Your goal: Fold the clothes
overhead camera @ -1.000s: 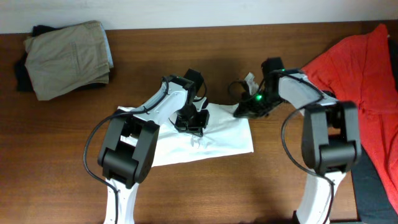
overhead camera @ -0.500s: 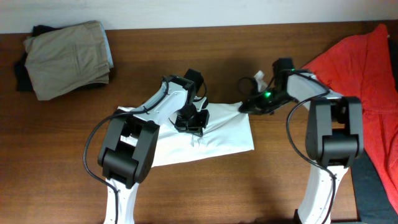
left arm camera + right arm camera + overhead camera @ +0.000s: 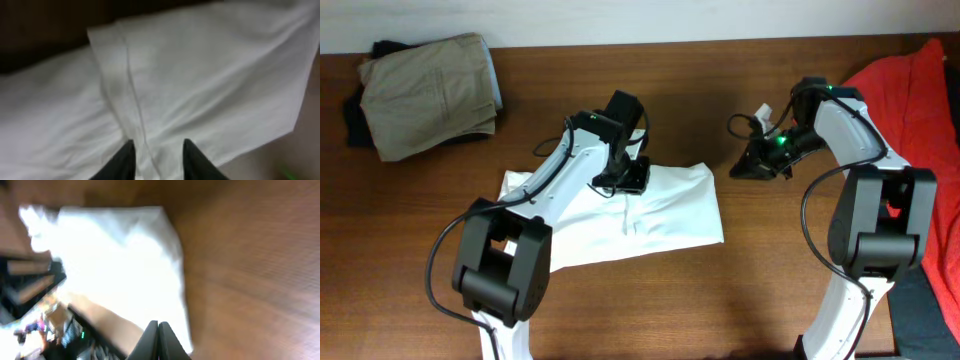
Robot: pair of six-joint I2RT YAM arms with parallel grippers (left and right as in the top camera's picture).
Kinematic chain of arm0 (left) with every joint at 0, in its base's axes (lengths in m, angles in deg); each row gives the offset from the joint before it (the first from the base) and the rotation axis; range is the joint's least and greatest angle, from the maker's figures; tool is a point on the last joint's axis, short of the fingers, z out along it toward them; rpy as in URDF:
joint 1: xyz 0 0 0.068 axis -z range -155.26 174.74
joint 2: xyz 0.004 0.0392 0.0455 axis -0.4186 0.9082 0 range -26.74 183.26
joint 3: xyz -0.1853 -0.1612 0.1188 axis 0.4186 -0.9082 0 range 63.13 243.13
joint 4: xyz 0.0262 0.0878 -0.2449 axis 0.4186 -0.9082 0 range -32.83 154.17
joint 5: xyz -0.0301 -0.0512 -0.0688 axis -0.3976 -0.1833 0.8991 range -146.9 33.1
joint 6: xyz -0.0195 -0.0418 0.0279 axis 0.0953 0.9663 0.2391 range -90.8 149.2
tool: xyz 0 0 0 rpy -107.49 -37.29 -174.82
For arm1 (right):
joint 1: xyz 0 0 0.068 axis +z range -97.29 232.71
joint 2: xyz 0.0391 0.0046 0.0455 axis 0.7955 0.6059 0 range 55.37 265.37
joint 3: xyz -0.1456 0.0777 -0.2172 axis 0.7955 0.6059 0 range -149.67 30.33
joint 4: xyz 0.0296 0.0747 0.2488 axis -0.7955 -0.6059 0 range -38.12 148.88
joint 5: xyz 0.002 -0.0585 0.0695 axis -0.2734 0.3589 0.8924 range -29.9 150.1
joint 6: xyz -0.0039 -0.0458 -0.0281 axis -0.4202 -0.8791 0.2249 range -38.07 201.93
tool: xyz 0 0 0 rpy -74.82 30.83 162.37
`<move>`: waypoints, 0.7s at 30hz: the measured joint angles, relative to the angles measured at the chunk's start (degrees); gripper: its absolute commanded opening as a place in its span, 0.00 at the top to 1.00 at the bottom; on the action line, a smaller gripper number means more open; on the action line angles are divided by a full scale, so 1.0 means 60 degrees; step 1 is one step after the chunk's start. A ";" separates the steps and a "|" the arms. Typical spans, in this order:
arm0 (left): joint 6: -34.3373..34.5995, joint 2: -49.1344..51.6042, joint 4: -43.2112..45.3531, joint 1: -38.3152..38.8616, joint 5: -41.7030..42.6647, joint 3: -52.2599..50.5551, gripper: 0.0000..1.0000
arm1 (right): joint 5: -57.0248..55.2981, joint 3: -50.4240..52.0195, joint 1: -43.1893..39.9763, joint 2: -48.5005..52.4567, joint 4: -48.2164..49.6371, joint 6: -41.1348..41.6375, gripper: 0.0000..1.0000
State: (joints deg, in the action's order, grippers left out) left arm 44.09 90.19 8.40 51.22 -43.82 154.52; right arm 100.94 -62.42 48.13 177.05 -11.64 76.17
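Where the right gripper point(image 3: 748, 168) sat at its top right corner a second ago, the large white thin-fabric shirt point(image 3: 660, 215) now lies flat, mid brown wooden table point(image 3: 770, 280). That gripper: withdrawn rightward, fingers together, empty. Left gripper point(image 3: 157, 161): over the shirt, fingers now parted, seam between.

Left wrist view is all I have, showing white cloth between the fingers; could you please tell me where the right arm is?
Observer: The right gripper, shut, is over bare table just beyond the right edge of the white shirt.
Operator: Thank you. Are other garments nearby?
Observer: A folded khaki garment lies at the far left corner, on top of a dark garment.
Operator: And anything on the right?
Observer: A red garment is heaped along the table's right edge.
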 measured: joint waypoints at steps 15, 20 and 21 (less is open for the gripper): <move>0.0058 -0.0004 0.2189 0.0000 -0.0022 -0.0018 0.99 | 0.1115 0.3840 0.1100 -0.0058 0.2871 -0.0535 0.95; 0.0025 0.0142 0.2244 0.0000 0.0062 -0.0018 1.00 | 0.1107 0.4018 0.1093 -0.0117 0.3100 0.0182 0.96; 0.0025 0.0244 0.2262 0.0000 0.0062 -0.0018 1.00 | 0.1049 0.4025 0.1093 -0.0138 0.3129 0.0379 0.96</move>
State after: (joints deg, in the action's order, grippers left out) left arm 44.25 91.65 21.97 51.22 -43.45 154.41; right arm 107.24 -38.27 54.68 176.22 7.13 78.44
